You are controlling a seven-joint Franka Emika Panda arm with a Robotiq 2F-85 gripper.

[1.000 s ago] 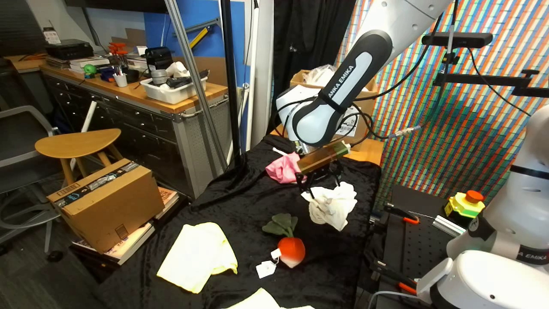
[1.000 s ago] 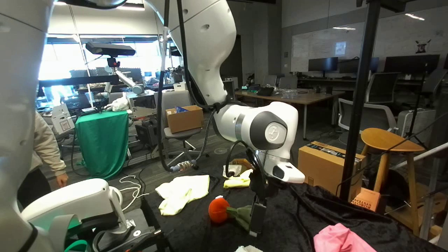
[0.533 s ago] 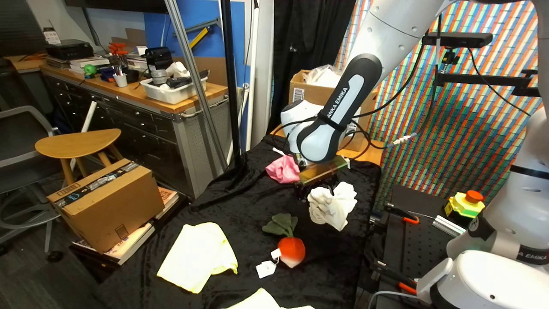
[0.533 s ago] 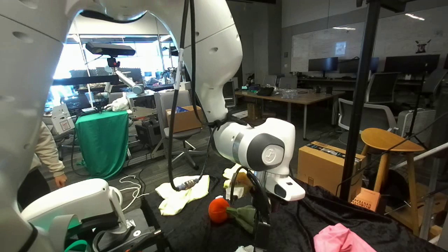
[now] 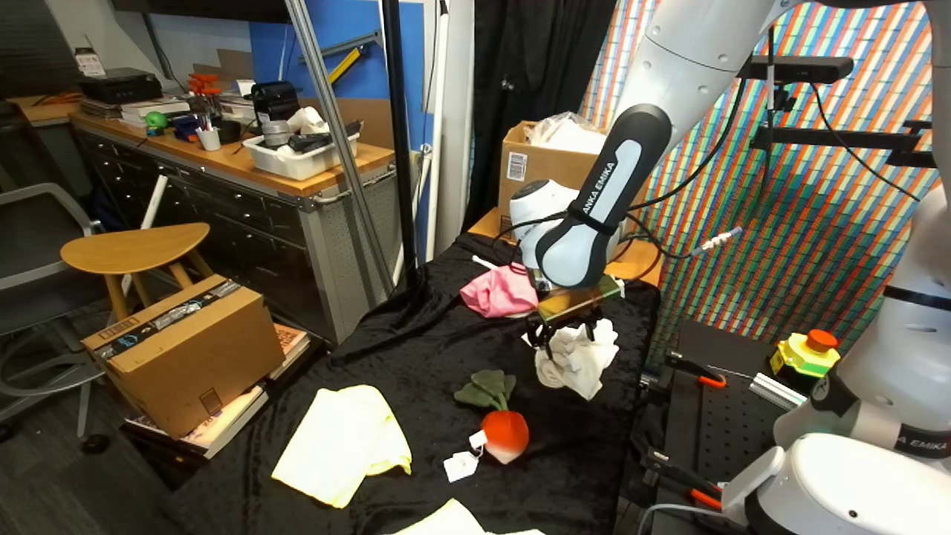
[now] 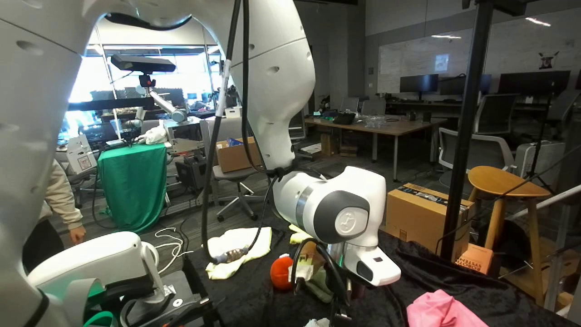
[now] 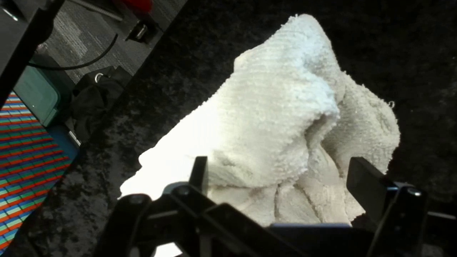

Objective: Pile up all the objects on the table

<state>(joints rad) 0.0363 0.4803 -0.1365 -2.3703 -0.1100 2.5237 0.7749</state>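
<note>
On the black table (image 5: 416, 345) lies a crumpled white cloth (image 5: 578, 371); it fills the middle of the wrist view. Over that cloth, my gripper (image 7: 278, 171) stands open, its fingers (image 7: 367, 185) wide apart with the cloth behind the gap. Whether the fingertips touch it I cannot tell. A pink cloth (image 5: 490, 291) rests behind the gripper. A red radish-like soft item (image 5: 505, 431) has green leaves (image 5: 489, 388) and white tags (image 5: 461, 466). One pale yellow cloth (image 5: 338, 446) lies folded; another (image 5: 446, 521) is cut off at the frame's bottom. In an exterior view the wrist partly hides the leaves.
A cardboard box (image 5: 186, 353) stands on books beside the table, near a wooden stool (image 5: 134, 249). Another box (image 5: 553, 160) is behind the arm. A black perforated bench (image 5: 713, 431) with the base of my arm (image 5: 862, 349) adjoins the table. A metal post (image 5: 342, 141) rises at the back.
My gripper has come down, staying open over the white cloth. The cloths and the red item lie where they were.
</note>
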